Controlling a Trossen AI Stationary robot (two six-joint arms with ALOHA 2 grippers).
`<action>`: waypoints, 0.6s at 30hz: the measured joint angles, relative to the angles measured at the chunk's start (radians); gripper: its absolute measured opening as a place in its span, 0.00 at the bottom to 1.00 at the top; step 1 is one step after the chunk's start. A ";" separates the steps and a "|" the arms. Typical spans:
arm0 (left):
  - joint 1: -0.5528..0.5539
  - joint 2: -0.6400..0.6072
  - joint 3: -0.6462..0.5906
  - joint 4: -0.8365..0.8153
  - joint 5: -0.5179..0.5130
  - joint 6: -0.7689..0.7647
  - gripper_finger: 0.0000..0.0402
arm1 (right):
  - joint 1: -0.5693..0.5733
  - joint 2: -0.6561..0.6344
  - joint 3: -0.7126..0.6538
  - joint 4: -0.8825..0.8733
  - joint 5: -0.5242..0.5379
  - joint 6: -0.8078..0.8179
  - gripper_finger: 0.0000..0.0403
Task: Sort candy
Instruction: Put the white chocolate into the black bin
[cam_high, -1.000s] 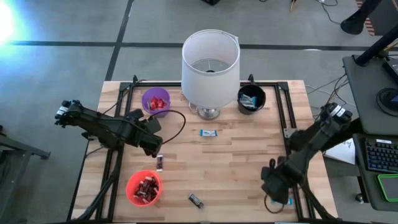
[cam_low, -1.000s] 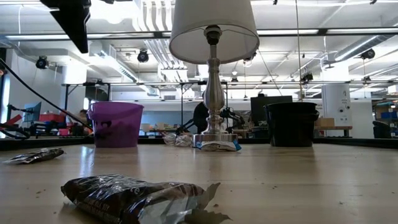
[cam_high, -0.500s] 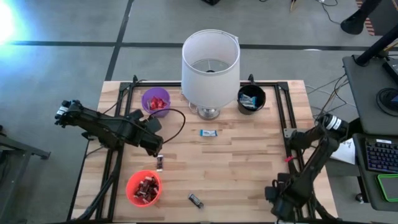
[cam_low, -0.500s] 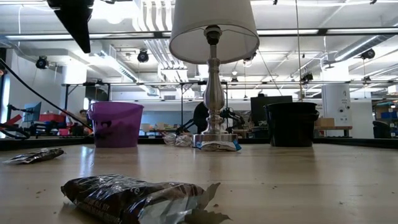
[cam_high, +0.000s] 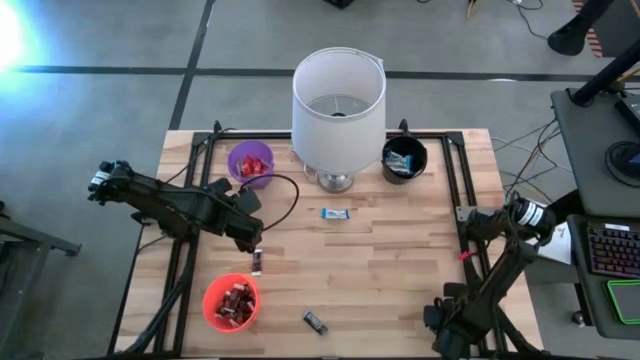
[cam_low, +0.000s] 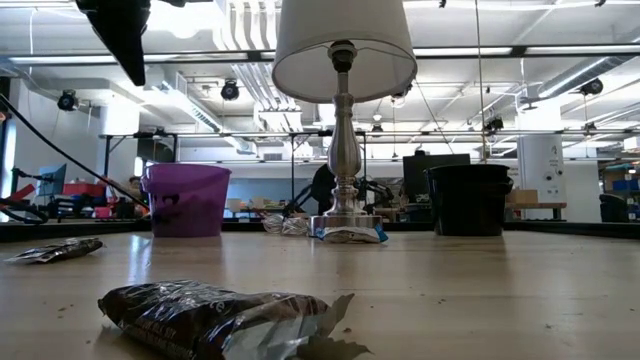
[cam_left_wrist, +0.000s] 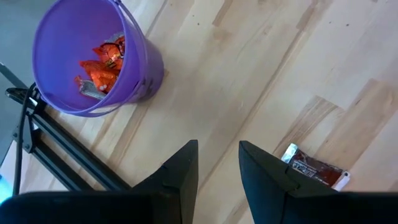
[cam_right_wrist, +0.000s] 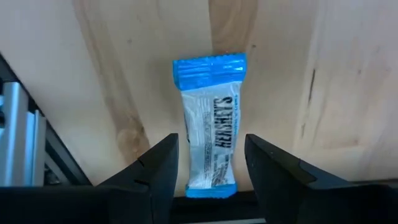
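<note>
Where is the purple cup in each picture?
High view: purple cup at the table's back left, left of the lamp.
Low view: purple cup at left, left of the lamp.
Left wrist view: purple cup, red candy inside.
Right wrist view: not in it.
Shared landmark: the lamp.

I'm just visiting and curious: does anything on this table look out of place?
Yes: a table lamp stands among the candy cups, which seems odd for sorting. A few candies still lie loose on the wood, such as the blue one mid-table.
</note>
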 joint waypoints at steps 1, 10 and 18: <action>0.000 0.000 0.000 0.001 0.000 0.000 0.24 | 0.000 0.005 0.000 0.001 -0.001 0.000 0.44; 0.000 0.000 0.000 0.006 0.000 0.000 0.24 | 0.000 0.009 -0.064 0.112 -0.012 0.051 0.44; 0.000 0.000 0.000 0.010 0.047 0.011 0.24 | -0.001 0.005 -0.080 0.123 -0.013 0.053 0.41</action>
